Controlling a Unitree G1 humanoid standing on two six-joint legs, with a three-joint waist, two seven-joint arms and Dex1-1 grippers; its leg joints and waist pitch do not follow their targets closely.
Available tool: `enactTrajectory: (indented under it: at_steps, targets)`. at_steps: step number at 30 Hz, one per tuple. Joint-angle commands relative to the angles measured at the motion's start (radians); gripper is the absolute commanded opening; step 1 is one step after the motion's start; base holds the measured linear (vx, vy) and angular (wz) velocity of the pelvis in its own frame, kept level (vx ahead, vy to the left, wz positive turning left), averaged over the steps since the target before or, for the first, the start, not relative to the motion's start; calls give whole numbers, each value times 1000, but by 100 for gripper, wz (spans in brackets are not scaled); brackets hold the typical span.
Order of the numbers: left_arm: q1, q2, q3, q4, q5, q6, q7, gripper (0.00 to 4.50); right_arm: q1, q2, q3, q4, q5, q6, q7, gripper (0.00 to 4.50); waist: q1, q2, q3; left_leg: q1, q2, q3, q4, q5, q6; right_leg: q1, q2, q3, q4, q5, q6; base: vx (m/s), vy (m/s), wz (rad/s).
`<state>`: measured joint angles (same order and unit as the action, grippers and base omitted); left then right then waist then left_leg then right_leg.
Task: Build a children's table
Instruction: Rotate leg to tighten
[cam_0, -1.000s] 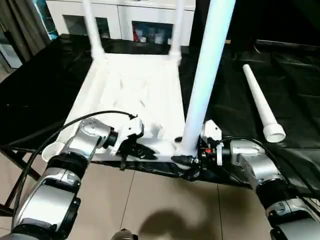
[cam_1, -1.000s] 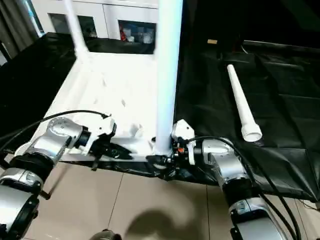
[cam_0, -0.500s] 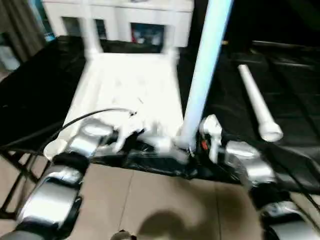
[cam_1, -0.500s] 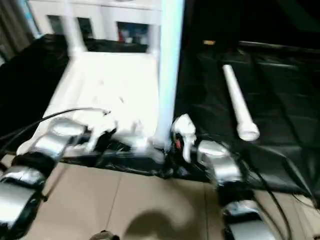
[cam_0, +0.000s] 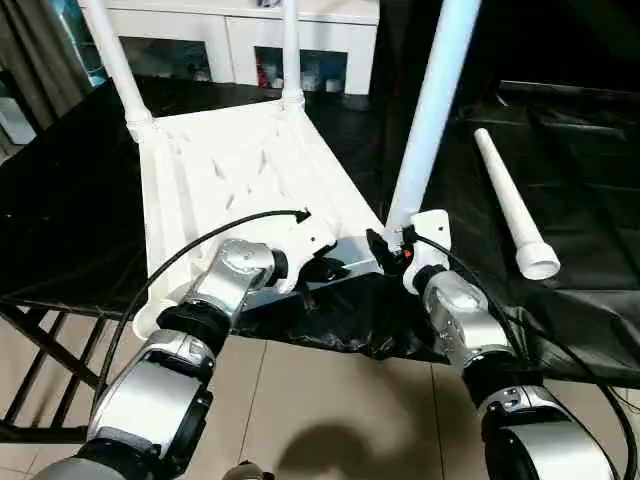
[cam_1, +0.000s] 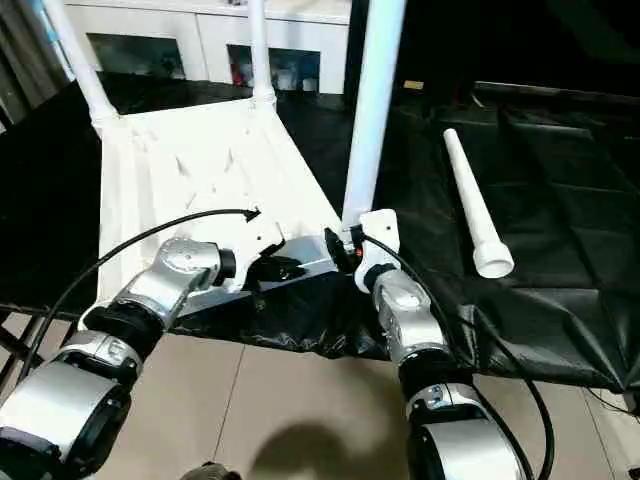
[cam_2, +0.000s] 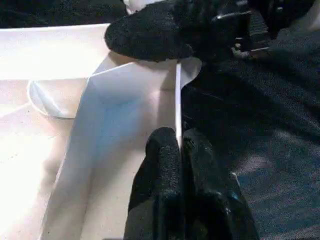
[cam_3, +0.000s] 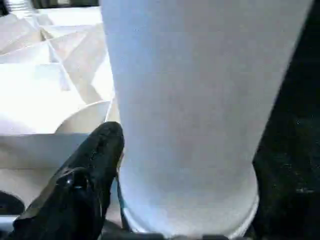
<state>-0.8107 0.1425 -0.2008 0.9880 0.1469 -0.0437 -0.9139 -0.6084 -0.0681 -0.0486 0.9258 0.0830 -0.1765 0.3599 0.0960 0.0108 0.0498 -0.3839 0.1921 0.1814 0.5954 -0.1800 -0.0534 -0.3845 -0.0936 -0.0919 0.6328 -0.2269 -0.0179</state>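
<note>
Indoor lab-like room, black-sheeted work table (cam_0: 560, 200), white glass-door cabinet (cam_0: 240, 40), tiled floor (cam_0: 300, 400)

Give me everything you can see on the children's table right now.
The children's table lies upside down on the black-sheeted work table, white plastic, ribbed underside up. Three tubular legs stand in corner sockets; a fourth leg lies loose beside it. The left gripper pinches its near rim; the right gripper is at the near leg's base.
</note>
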Motion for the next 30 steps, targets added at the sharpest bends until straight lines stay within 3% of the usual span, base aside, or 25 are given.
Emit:
enactTrajectory:
  at_steps: [1,10,17,18,21,23,30]
  targets:
    - [16,-31,3,-23,-37,-37,-18,0,-7,13,39,14,-2,-11,66,381,-1,-6,-67,16,46,-14,-66,-111,95,52,-74,56,-69,36,-254,0,0,0]
    - [36,86,-32,-24,-60,-99,-339,0,38,-152,144,-91,17,-52,590,386,7,-5,-69,10,49,-12,-57,-94,150,54,-71,50,-58,109,-281,0,0,0]
    - [13,146,-48,10,-54,-132,-487,0,54,-234,211,-150,30,-8,874,386,14,-4,-69,15,54,-13,-59,-119,141,50,-71,51,-60,75,-297,0,0,0]
    - [11,150,-51,12,-55,-133,-495,0,53,-236,215,-153,31,0,888,360,17,-4,-69,16,55,-13,-59,-113,141,49,-73,51,-59,80,-300,0,0,0]
    - [7,159,-55,12,-56,-136,-515,0,49,-237,226,-157,33,20,915,350,20,-4,-70,18,55,-13,-60,-105,136,48,-73,51,-57,89,-306,0,0,0]
    - [6,163,-56,13,-55,-138,-528,0,49,-235,228,-164,36,27,922,316,21,-4,-71,17,56,-13,-60,-104,132,48,-74,51,-56,91,-307,0,0,0]
    - [7,173,-51,22,-56,-145,-553,0,68,-234,232,-203,64,73,970,276,22,-5,-71,17,55,-13,-59,-95,131,49,-74,51,-57,92,-302,0,0,0]
